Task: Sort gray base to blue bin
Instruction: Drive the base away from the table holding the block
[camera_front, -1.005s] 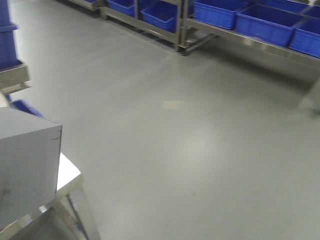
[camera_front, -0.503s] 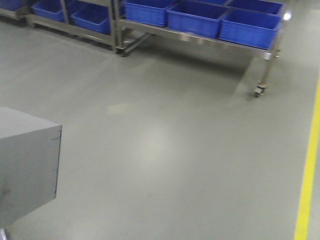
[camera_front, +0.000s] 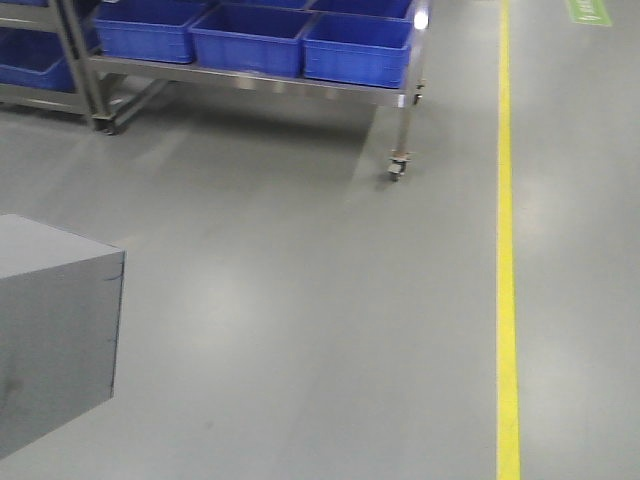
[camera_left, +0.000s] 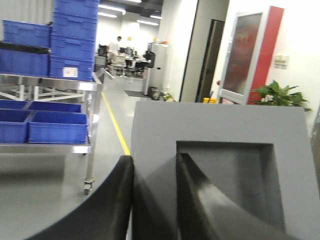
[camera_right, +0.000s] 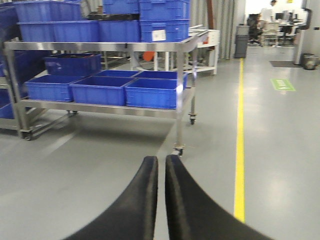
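- The gray base (camera_left: 220, 125) is up off the floor (camera_front: 300, 300) at the near left. The left claw (camera_left: 155, 161) pinches one of its walls, one finger outside and the other down in the square recess.
- The right claw (camera_right: 161, 161) is closed on nothing, tips together.
- The pick-up looks done; the drop is not.
- A blue bin (camera_front: 355, 60) sits on the steel cart (camera_front: 250, 84) at the far side, well apart from the block. Closing that gap and letting go over the bin is what remains, I'd say.

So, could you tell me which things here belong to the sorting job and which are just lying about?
Job: gray base, gripped by the left claw; blue bins.
Lying about: steel cart, yellow floor line, potted plant, shut right claw.
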